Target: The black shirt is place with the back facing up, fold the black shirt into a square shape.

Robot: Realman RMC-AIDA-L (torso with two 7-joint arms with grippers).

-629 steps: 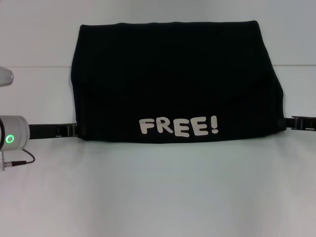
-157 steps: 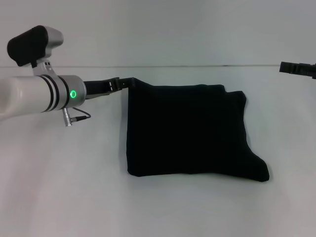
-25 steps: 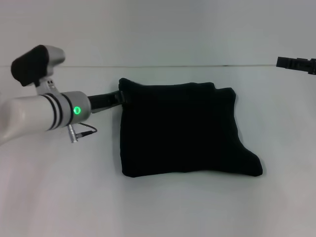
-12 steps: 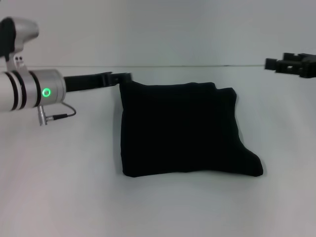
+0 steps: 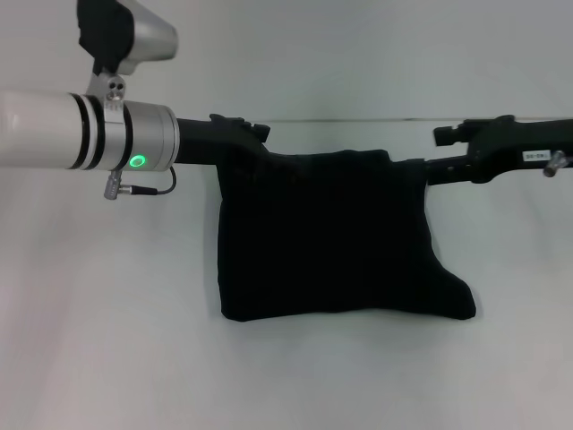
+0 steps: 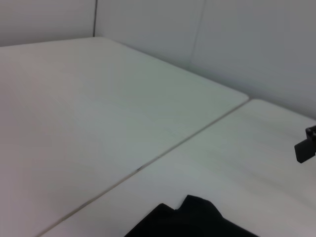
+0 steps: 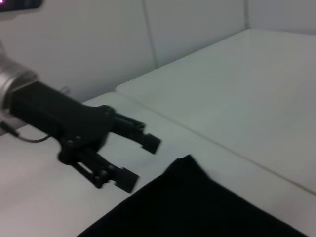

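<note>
The black shirt [image 5: 331,237] lies folded on the white table [image 5: 107,340]; left gripper [image 7: 140,158] spread wide at its far left corner; right gripper [image 5: 428,166] at the far right corner, grip unclear

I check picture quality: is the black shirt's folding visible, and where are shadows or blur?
Head view: the black shirt is a flat dark mass, folds unreadable, with a faint shadow below its near edge. Right wrist view: the left gripper is soft, its jaws apart. Left wrist view: evenly lit table.

The shirt [image 5: 331,237] is soft, matt black cloth, the table [image 5: 107,340] a smooth, faintly sheened white surface, and the left gripper [image 7: 131,158] — fingers apart — looks like matt black hard plastic on a satin silver metal wrist [image 5: 134,134] — white, glossy arm behind.
</note>
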